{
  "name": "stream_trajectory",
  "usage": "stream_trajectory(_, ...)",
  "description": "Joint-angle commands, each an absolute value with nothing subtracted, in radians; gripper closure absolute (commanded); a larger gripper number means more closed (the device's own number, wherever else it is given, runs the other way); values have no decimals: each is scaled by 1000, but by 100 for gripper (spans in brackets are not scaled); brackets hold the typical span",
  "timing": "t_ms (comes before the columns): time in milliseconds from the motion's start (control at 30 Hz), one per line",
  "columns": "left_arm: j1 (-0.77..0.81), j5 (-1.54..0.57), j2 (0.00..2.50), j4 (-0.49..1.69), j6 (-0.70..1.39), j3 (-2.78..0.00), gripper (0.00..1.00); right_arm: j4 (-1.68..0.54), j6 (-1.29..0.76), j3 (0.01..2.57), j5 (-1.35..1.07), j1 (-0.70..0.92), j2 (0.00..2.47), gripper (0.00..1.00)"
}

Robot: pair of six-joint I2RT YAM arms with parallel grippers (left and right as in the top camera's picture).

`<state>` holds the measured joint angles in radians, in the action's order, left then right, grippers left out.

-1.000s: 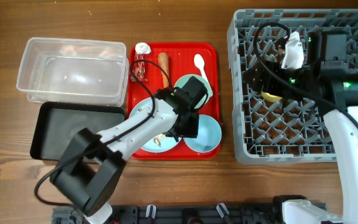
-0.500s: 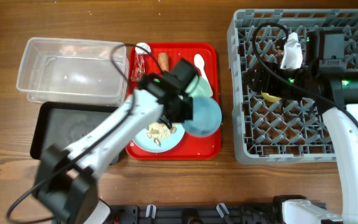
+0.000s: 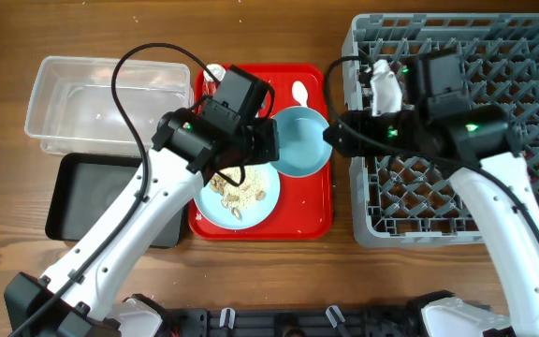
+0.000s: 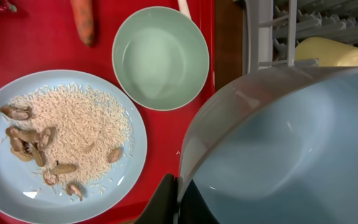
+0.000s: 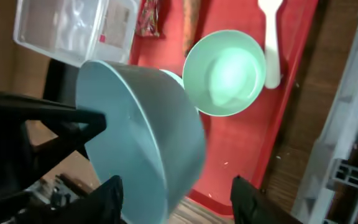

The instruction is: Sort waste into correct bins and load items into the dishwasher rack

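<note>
– Overhead puts the light-blue bowl (image 3: 299,140) in the air at frame centre, over the right-hand part of the red tray (image 3: 307,223) and just beside the dishwasher rack (image 3: 358,211). What do we make of the step?
– We read it as a handover. The left end effector (image 3: 271,140) is clamped on the bowl's rim. In the left wrist view a dark finger (image 4: 165,199) presses against that rim at the bottom edge. The right end effector (image 3: 333,136) faces the bowl with its fingers spread wide and holds nothing.
– Is it touching?
– We cannot tell. In the right wrist view the bowl's lower edge sits between the two fingers, but contact is unclear.
– So how do we do it well?
– We would close the right one firmly on the free side of the rim before the left lets go, keeping the bowl tilted as it is. Then we would stand it between pegs, clear of the yellow cup (image 4: 328,51) in the rack.
</note>
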<state>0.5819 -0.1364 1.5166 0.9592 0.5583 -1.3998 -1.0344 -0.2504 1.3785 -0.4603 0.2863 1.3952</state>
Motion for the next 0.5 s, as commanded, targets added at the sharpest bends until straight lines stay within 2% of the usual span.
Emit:
stream_trajectory(0,594,-149,1518,951,554,-1411,96,-1040,-364,1387,-239,387,1449,52)
stream_trajectory(100,594,-149,1518,952,554,-1410,96,-1053,-449,1387,-62,422,1482,62)
stream_trajectory(167,594,-150,1518,952,554,-1411,96,-1043,-453,1387,-56,423,1493,78)
stream_trajectory(233,594,-150,1518,952,554,-1411,96,-1029,-452,1388,-55,423,1492,88)
stream_trajectory(300,594,-150,1518,951,555,-1411,96,-1005,-453,1388,-55,422,1490,96)
stream_trajectory(333,594,-150,1518,951,555,-1411,95,-994,-452,1388,-54,422,1488,96)
stream_trajectory(367,594,-150,1518,951,556,-1411,86,-987,-453,1388,-46,421,1486,96)
stream_trajectory(400,594,-150,1518,951,558,-1411,53,-987,-453,1388,-22,416,1481,96)
stream_trajectory(433,594,-150,1518,951,558,-1411,29,-989,-452,1388,6,411,1477,96)
stream_trajectory(467,593,-150,1518,952,558,-1411,0,-1000,-455,1388,61,398,1467,96)
